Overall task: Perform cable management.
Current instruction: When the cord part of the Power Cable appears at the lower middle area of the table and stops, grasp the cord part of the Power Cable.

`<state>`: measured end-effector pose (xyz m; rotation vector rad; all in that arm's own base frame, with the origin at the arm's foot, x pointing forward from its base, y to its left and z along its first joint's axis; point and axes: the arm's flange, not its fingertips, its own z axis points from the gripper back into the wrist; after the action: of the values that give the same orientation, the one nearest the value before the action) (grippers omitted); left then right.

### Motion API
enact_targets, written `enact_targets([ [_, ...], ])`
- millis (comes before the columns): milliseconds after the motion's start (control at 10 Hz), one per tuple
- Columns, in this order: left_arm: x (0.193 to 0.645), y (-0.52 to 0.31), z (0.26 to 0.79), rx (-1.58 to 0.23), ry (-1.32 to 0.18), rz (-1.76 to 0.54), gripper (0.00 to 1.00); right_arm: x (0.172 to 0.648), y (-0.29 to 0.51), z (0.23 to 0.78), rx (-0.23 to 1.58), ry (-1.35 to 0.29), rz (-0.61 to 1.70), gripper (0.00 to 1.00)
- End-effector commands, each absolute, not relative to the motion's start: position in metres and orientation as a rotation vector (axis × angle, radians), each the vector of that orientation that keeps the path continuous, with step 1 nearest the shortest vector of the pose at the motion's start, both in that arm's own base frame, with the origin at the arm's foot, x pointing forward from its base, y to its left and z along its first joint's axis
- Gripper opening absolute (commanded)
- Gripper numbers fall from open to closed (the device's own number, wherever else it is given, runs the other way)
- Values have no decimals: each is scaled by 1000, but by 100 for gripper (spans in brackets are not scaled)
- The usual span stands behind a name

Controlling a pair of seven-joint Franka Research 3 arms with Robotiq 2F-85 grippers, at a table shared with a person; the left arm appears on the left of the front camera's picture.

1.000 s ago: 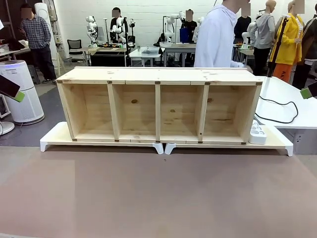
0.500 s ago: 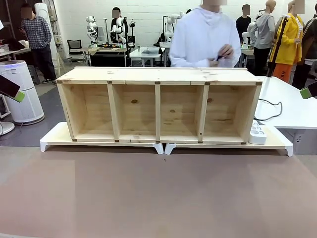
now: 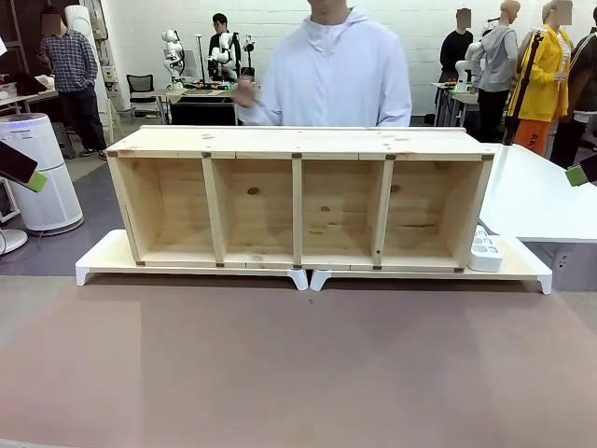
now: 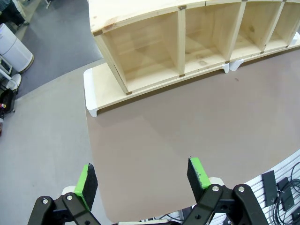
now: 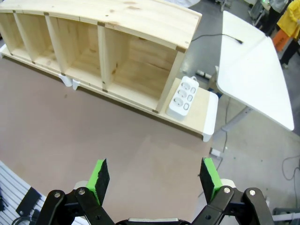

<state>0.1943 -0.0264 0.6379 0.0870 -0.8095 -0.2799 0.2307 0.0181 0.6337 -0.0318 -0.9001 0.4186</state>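
Shelf [image 3: 297,201] of knotty wood, four bays, on smooth brown desk [image 3: 298,364]; left hand [image 4: 140,169] and right hand [image 5: 154,166] wide open, empty

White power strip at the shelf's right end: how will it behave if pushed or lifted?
The power strip looks like a rigid plastic block lying flat, so it should slide, not flex or roll. It sits close to the end of the riser, so an outward push might drop it. Smooth casing may slip when pinched.
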Motion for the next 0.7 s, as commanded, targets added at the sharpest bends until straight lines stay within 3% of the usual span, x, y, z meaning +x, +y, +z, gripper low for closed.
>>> enact_targets([
  [0, 196, -28, 639, 91, -820, -281, 100, 234, 18, 634, -33, -907, 418, 100],
  [600, 196, -28, 639, 91, -820, -281, 100, 234, 18, 634, -33, -907, 418, 100],
])
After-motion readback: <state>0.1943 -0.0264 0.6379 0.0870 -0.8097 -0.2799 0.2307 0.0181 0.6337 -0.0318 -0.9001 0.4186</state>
